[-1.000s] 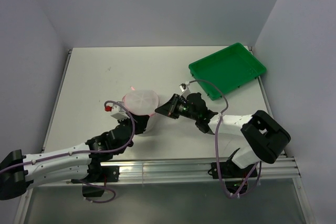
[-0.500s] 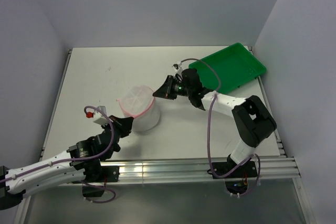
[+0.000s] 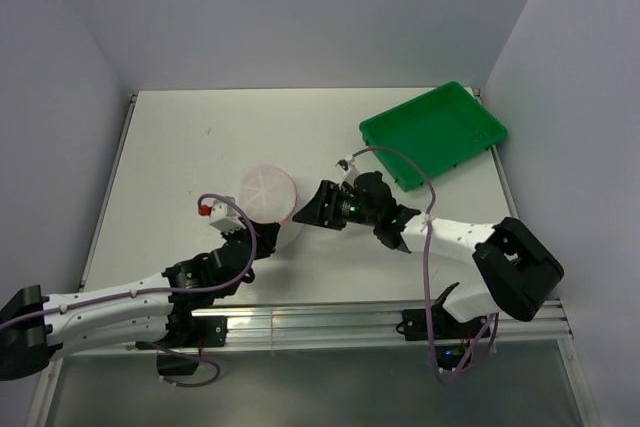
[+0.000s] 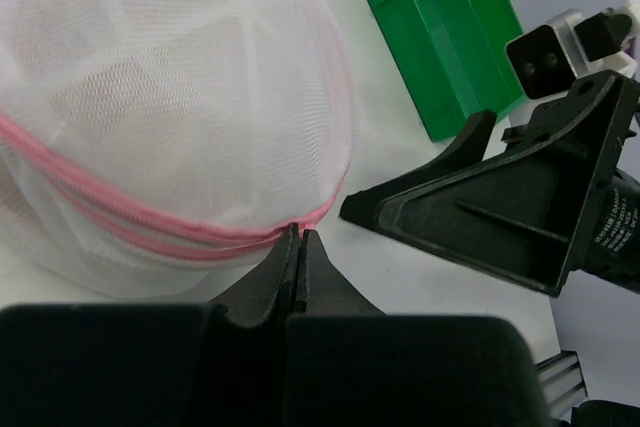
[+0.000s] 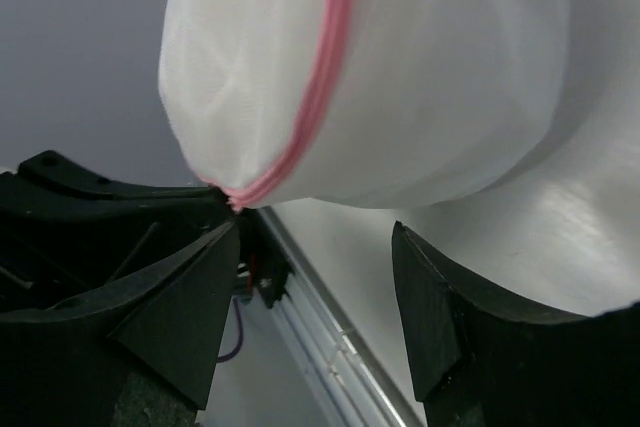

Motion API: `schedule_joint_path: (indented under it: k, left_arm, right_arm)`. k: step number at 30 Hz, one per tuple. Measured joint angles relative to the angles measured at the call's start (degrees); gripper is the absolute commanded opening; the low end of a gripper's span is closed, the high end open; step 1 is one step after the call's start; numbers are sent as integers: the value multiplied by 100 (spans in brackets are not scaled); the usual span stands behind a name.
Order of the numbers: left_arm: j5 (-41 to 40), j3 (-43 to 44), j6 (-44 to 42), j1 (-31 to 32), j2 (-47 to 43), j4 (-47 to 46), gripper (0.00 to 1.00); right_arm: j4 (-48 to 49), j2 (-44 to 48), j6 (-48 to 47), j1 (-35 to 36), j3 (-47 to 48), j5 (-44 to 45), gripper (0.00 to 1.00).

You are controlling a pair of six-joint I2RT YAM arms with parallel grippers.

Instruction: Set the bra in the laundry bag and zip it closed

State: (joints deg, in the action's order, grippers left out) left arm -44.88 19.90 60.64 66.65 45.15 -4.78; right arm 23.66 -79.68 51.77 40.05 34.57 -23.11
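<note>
Back comes the left gripper (image 4: 300, 237), jaws pinched on the laundry bag (image 3: 268, 194) at its pink zipper (image 4: 180, 242), while the right gripper (image 3: 312, 203) drops away, jaws apart, so zipping looks nearly done.

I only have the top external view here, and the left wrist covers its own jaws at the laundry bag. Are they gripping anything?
Observer: Yes. The left wrist view shows the left jaws shut on the pink zipper rim of the laundry bag.
Operator: And the right jaws?
Observer: Open in the right wrist view, with the bag just ahead of the gap.
Operator: Is the zipper closed?
Observer: On the side the right wrist view shows, the pink line runs unbroken; the rest is hidden.
</note>
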Motion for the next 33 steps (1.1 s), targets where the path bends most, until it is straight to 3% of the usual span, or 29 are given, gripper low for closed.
schedule_joint_path:
  k: [6,12,13,16,25,33]
  left_arm:
    - [170,0,2,59,256,-389,0]
    - [197,0,4,68,138,-398,0]
    - [197,0,2,68,101,-387,0]
    - [177,0,2,68,-44,-251,0]
    - [-90,7,-42,66,-1165,914,0]
    - [-457,90,24,68,-2079,2142,0]
  right_arm:
    - [564,-111,442,337,26,4,60]
    - [903,-682,713,348,278,20,42]
    - [911,-752,739,348,302,22,19]
    - [909,-824,815,334,372,-22,0]
    - [136,-1038,315,-317,1215,-699,0]
    - [-1213,-2271,-649,-754,2922,-2092,2]
